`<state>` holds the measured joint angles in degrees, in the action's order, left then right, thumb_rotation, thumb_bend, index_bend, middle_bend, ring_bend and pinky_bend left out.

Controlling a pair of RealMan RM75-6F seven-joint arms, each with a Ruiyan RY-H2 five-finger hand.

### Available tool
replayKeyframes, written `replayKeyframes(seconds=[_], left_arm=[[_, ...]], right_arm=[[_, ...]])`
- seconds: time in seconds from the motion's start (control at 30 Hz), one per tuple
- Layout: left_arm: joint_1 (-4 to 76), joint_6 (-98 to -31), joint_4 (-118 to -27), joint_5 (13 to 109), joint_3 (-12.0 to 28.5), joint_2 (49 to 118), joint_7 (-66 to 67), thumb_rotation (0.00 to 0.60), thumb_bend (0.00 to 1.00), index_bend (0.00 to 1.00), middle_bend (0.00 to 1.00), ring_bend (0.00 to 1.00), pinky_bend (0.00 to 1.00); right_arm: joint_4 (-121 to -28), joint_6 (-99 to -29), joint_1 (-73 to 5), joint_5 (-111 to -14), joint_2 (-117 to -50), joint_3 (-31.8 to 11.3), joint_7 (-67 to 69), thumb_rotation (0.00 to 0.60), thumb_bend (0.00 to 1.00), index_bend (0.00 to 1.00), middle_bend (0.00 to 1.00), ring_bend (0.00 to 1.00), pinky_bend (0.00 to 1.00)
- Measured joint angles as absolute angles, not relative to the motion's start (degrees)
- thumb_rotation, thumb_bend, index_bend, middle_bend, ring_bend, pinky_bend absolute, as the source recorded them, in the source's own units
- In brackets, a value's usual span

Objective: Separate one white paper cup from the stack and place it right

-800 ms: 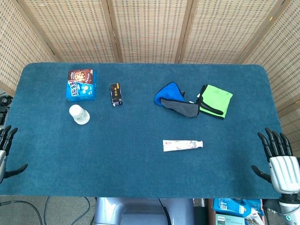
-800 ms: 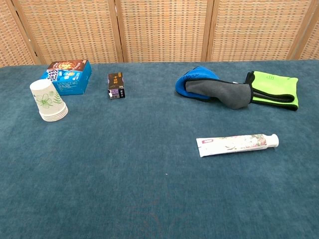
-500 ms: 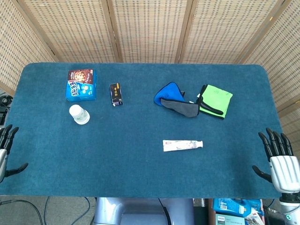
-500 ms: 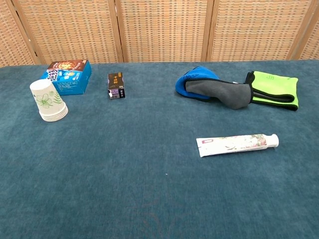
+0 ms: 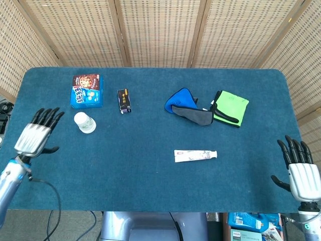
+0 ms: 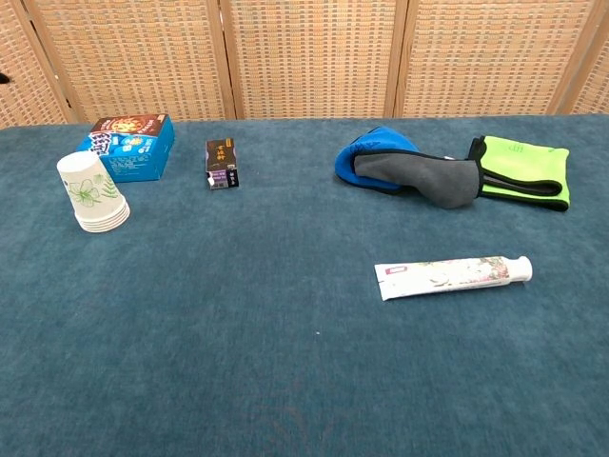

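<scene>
- Reaching over the near-left part of the bench (image 5: pixel 150 191), the left hand (image 5: pixel 36 135) has its fingers spread and holds nothing; it is near the cup stack but not touching it.
- Out at the near-right corner, the right hand (image 5: pixel 302 173) is likewise spread and holding nothing, well apart from everything on the cloth.
- The stack of white paper cups (image 6: pixel 92 193) stands mouth-down on the left side, just in front of a blue snack box (image 6: pixel 132 145); the chest view shows several nested rims at its base, so no cup is separated yet.
- Further along sit a small dark carton (image 6: pixel 221 164), a blue and grey cloth (image 6: pixel 409 171) touching a green cloth (image 6: pixel 523 169), and a toothpaste tube (image 6: pixel 452 275) nearer the front.
- My worry is the grip: thin paper cups crush easily, and a squeeze around the whole stack would lift all of them together.
- Nested cups stick, so pulling one off likely needs the other hand to steady the rest; without that the stack could tip against the snack box.
</scene>
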<state>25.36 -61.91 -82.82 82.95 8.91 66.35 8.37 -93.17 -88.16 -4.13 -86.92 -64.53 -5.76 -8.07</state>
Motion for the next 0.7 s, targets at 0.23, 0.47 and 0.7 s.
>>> replayKeyframes(seconds=[0.23, 0.47, 0.7], left_arm=[[32.0, -55.2, -72.6, 83.0, 9.6, 73.1, 6.4, 0.600, 0.12, 0.00, 0.00, 0.05, 0.16], [36.8, -48.8, -61.4, 81.2, 9.6, 79.9, 3.8, 0.600, 0.12, 0.01, 0.10, 0.12, 0.21], [40.3, -45.9, -53.3, 79.9, 9.5, 85.6, 0.1, 0.600, 0.12, 0.15, 0.23, 0.22, 0.28]], right_arm=[[-91.9, -86.9, -4.4, -84.5, -65.0, -6.4, -8.2, 0.600, 0.00, 0.00, 0.00, 0.00, 0.00], [-90.0, -85.0, -4.9, -81.4, -65.4, -7.2, -7.5, 0.600, 0.00, 0.00, 0.00, 0.00, 0.00], [-89.6, -84.2, -5.3, -80.3, -65.7, -7.5, -7.9, 0.600, 0.06, 0.00, 0.00, 0.00, 0.00]])
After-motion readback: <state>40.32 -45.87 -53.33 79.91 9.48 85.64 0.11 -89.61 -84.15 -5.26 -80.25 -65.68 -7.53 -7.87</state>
